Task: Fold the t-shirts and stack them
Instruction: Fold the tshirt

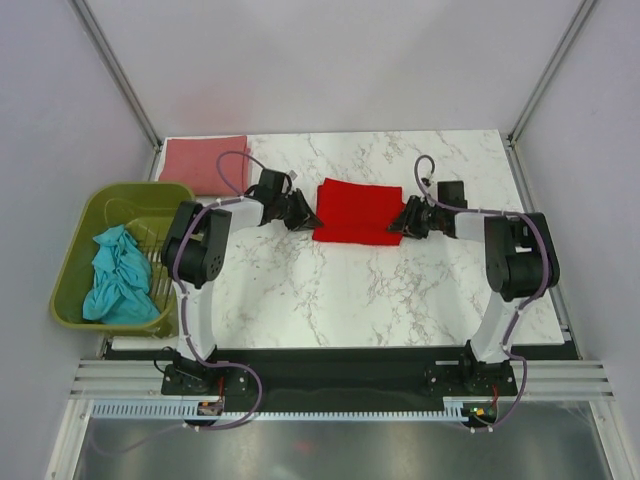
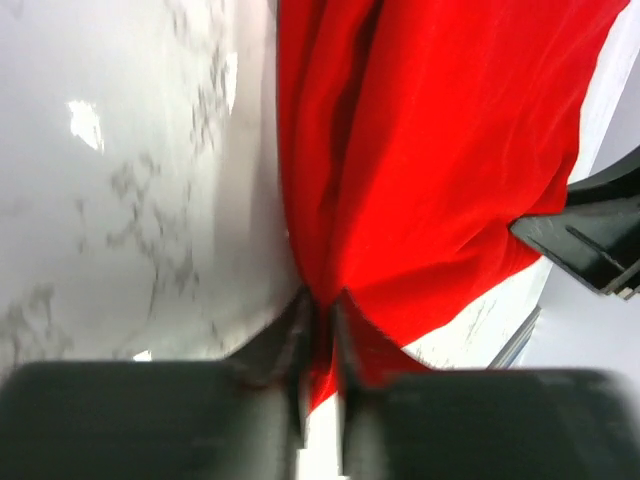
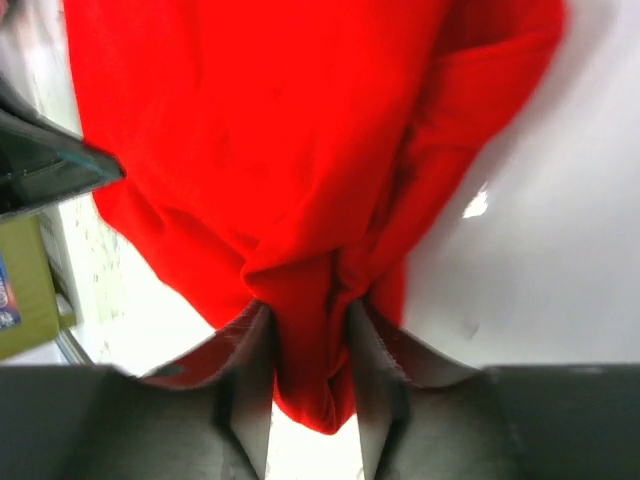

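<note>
Gripping bunched cloth, the left claw [image 2: 318,330] and the right claw [image 3: 310,340] are each closed on an opposite end of the red t-shirt [image 1: 358,212]. The left pinch looks thin, so uneven pulling could slip it free and spoil the fold. The shirt lies folded at the middle of the counter [image 1: 330,290], its long axis running claw to claw. Its collar is hidden, so its heading is unclear.
</note>
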Robot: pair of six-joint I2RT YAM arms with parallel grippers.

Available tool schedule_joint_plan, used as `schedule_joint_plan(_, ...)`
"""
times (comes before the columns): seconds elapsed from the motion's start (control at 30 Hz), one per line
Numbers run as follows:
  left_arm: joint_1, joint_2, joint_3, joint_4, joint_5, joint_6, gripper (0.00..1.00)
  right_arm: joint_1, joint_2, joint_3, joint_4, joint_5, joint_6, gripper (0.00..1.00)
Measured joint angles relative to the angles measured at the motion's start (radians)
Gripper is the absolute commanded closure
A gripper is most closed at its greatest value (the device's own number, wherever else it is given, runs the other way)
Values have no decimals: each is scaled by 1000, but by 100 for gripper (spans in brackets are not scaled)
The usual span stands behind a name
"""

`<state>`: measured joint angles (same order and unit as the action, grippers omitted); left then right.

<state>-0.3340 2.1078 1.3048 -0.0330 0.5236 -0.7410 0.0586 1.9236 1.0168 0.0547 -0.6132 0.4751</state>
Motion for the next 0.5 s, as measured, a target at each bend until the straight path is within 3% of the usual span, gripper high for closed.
schedule_joint_plan(0.13,0,-72,-65,-33,2,23,57,17,-122,-112,0,42,20,41)
schedule_joint_plan(0.3,0,-124,-64,-82,2,60,54,11,-208,-113,-103,118,5,34)
schedule_joint_plan(0.5,-32,-182,-92,-127,-63,85,55,0,-188,9,-189,150,-37,32)
